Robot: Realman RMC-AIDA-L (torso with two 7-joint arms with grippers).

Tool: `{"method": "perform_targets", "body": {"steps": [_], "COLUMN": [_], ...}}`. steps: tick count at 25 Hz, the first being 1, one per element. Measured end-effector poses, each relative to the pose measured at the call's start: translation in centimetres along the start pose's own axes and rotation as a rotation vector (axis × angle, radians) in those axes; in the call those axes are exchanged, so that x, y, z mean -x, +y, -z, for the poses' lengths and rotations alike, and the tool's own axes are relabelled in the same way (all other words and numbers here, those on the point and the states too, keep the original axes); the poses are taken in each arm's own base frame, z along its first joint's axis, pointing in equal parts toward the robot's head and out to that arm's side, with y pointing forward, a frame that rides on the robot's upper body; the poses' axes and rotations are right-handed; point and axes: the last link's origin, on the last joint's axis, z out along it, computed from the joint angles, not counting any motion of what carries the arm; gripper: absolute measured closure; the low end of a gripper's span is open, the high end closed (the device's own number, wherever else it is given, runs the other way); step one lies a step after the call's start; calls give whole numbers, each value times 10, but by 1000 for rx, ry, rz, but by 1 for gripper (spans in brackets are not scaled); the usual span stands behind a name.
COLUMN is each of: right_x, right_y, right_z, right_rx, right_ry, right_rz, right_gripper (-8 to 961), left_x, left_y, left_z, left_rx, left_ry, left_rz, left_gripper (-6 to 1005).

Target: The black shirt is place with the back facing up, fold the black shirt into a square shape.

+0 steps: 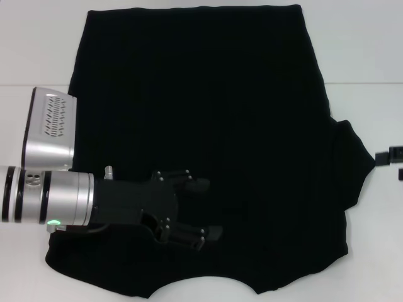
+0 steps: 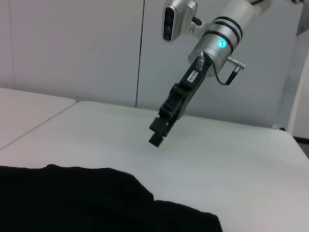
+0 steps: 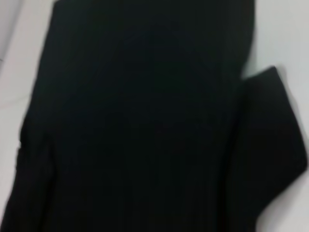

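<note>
The black shirt [image 1: 208,113] lies flat on the white table [image 1: 365,56], plain side up, with the curved neckline [image 1: 201,286] at the near edge. One sleeve [image 1: 351,163] sticks out on the right. My left gripper [image 1: 211,209] is open and empty, low over the shirt's near left part. My right gripper [image 1: 391,160] shows only at the right edge, off the shirt beside that sleeve. In the left wrist view the right gripper [image 2: 158,131] hangs above the bare table beyond the shirt [image 2: 96,203]. The right wrist view shows the shirt [image 3: 145,121] and sleeve [image 3: 270,140] from above.
The table has a seam [image 1: 359,83] running across it at the far side. Bare white table [image 2: 231,164] lies to the right of the shirt. A pale wall [image 2: 72,48] stands behind the table.
</note>
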Motion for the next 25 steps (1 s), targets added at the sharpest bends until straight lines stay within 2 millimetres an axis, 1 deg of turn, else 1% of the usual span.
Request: {"method": "perform_targets", "body": {"steps": [2,5,12,15,20,24,25], "right_x": [-1,0,1,2,3,3,3], "right_y": [-1,-2,-1,2,5,3,2], "right_z": [-3,-12,-46,-56,-64,-68,-69], "right_rx": [-23,-54,-101,-113,-121,-134,-140], "right_ry": [22,27,15,9,-5,-20,-22], "right_rz": [-1,2,0,10,13,4,1], "right_gripper": [142,143,147,149,152,154,193], "left_x": [0,0,-3,-3,-2,-2,-2], "left_y": [-1,-2,-5,-7,-9,-10,-10], "left_z": [0,0,0,0,0,1,1], "left_rx": [-4,-5,-15,-24,-36,-44,-44], "left_ry": [-7,-11,-15,-19,-24,-26,-26], "left_rz": [-5,-11,-21,-22,-21,-21,-20], "left_gripper": [53,55,57,59,61,62,63]}}
